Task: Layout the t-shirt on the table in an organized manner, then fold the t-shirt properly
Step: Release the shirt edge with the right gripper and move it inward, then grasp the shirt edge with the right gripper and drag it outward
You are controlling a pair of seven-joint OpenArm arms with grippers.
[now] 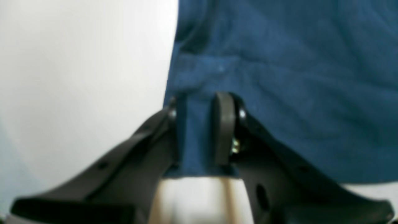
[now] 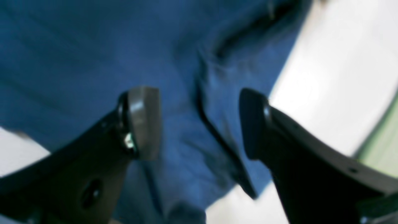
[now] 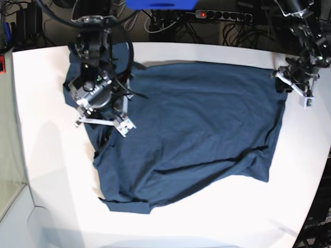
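The dark navy t-shirt lies spread but wrinkled across the white table, with a folded-over flap along its lower right. My left gripper sits at the shirt's far right corner. In the left wrist view its fingers stand a narrow gap apart, with the corner's cloth filling that gap beside the bare table. My right gripper hovers over the shirt's left side. Its fingers are wide apart above a creased seam of the t-shirt, holding nothing.
A power strip and tangled cables run along the table's back edge. The table's curved rim falls away at the right. A green strip shows beyond the table in the right wrist view.
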